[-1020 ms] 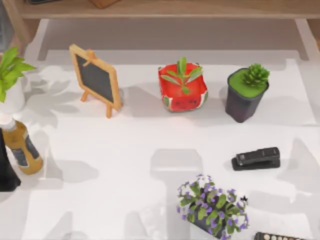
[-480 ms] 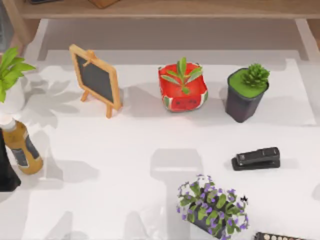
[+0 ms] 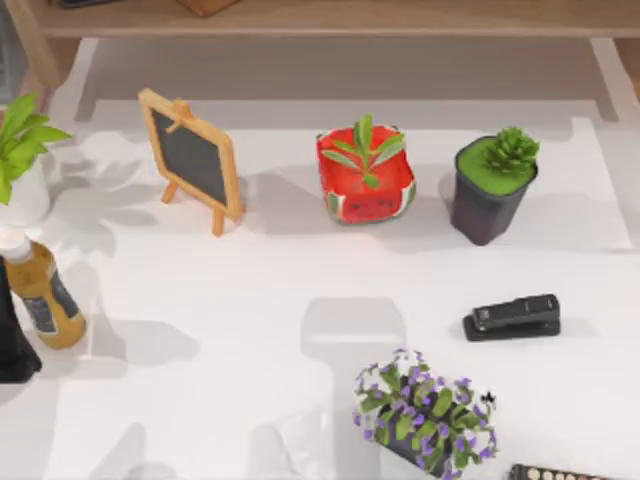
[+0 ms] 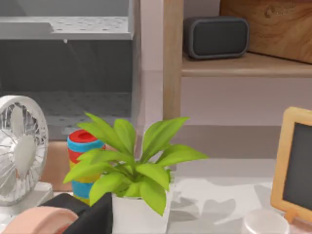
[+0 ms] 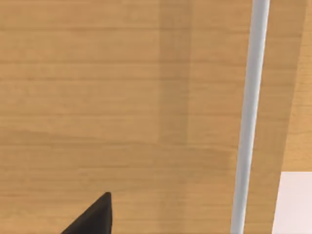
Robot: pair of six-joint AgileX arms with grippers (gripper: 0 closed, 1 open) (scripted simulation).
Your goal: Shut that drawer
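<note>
1. My right gripper (image 5: pixel 92 218) shows as a dark tip in the right wrist view, close up against a wooden panel (image 5: pixel 122 97). I cannot tell whether it is apart or together.
2. A pale bar (image 5: pixel 247 117) runs across that panel. I cannot tell if this is the drawer's front, or where the drawer sits relative to the bench.
3. My left arm's wrist camera looks past the white-potted plant (image 4: pixel 131 168) at the bench's left edge. Behind the plant are a white fan (image 4: pixel 19 146), a striped cup (image 4: pixel 84 156), and a grey speaker (image 4: pixel 216 36) on a wooden shelf (image 4: pixel 234 66).
4. From above, the bench (image 3: pixel 230 300) carries a chalkboard easel (image 3: pixel 192 160) towards its far left corner.
5. A watermelon pot (image 3: pixel 366 185) stands at the middle of the far edge, with a dark pot (image 3: pixel 488 195) just beside it towards the right.
6. A black stapler (image 3: pixel 512 317) lies near the right edge. A purple-flowered plant (image 3: pixel 425 415) stands at the near edge, apart from the stapler.
7. An amber bottle (image 3: pixel 40 295) stands at the left edge.
</note>
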